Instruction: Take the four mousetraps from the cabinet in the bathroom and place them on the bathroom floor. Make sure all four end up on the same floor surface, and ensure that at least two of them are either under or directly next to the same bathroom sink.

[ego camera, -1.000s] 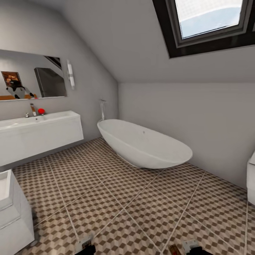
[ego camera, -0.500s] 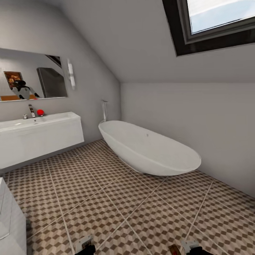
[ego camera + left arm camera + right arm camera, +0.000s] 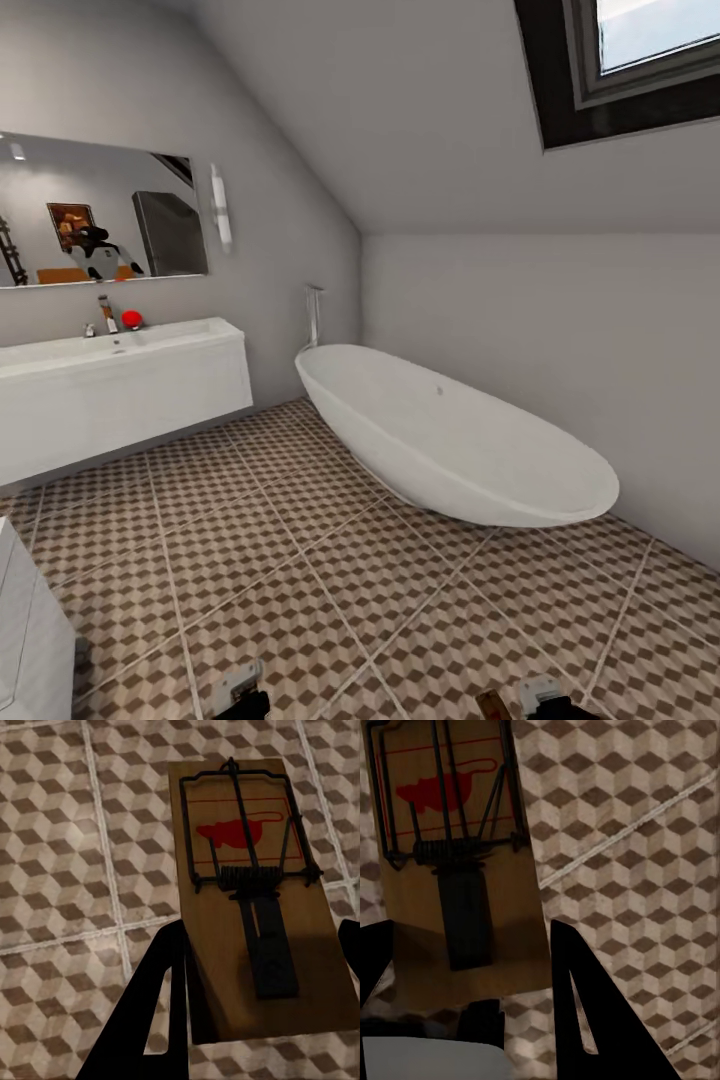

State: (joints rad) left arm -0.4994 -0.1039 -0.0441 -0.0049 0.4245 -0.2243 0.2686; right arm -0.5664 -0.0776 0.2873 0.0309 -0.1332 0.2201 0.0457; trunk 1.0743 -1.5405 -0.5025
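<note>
Mousetrap (image 3: 251, 892) pinched in left gripper (image 3: 255, 967): flat tan wood, dark wire spring, red mouse print. Second mousetrap (image 3: 454, 862), alike, clamped in right gripper (image 3: 465, 967). Both held above the floor (image 3: 300, 560), tiled in brown, beige and grey cubes with pale grout. Farther off, glossy white sink unit (image 3: 120, 390) under mirror (image 3: 100, 210); smooth oval tub (image 3: 450, 440) against grey wall.

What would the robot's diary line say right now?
left gripper: holding mousetrap | right gripper: holding second mousetrap | both over bathroom floor | sink ahead-left
</note>
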